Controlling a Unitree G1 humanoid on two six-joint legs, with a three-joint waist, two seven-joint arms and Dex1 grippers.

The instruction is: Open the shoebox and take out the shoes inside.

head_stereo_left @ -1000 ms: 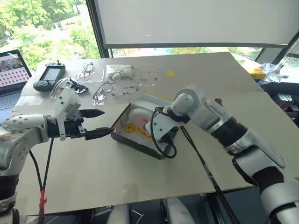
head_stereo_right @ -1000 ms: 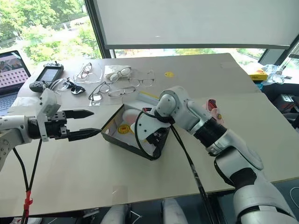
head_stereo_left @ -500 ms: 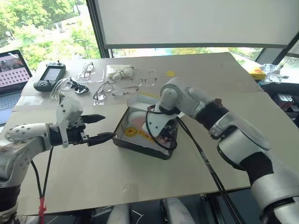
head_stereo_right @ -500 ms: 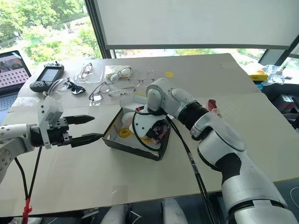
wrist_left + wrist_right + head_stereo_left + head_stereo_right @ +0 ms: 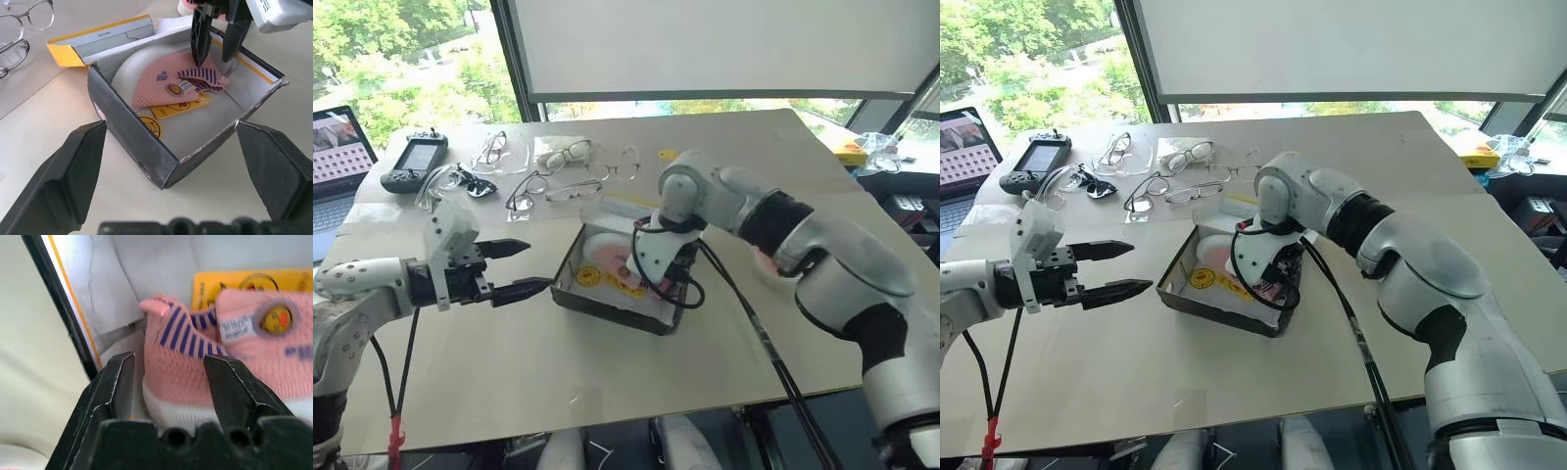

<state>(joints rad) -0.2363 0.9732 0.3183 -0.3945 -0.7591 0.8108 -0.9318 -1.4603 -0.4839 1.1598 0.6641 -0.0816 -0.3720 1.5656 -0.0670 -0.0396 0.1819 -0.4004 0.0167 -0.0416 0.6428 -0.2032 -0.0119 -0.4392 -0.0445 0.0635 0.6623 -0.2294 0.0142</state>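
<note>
The dark grey cardboard shoebox (image 5: 612, 284) sat open mid-tabletop, one pink knit shoe (image 5: 176, 85) inside, the right gripper (image 5: 168, 382) straddling its heel with jaws apart, the left gripper (image 5: 1116, 269) gaping beside it.

Bright daylight is let in through the windows (image 5: 411, 69) behind the table (image 5: 754, 166), whose top is evenly lit with only soft shadows, while the pink shoe (image 5: 210, 367) is seen blurred at close range in the right wrist view.
</note>
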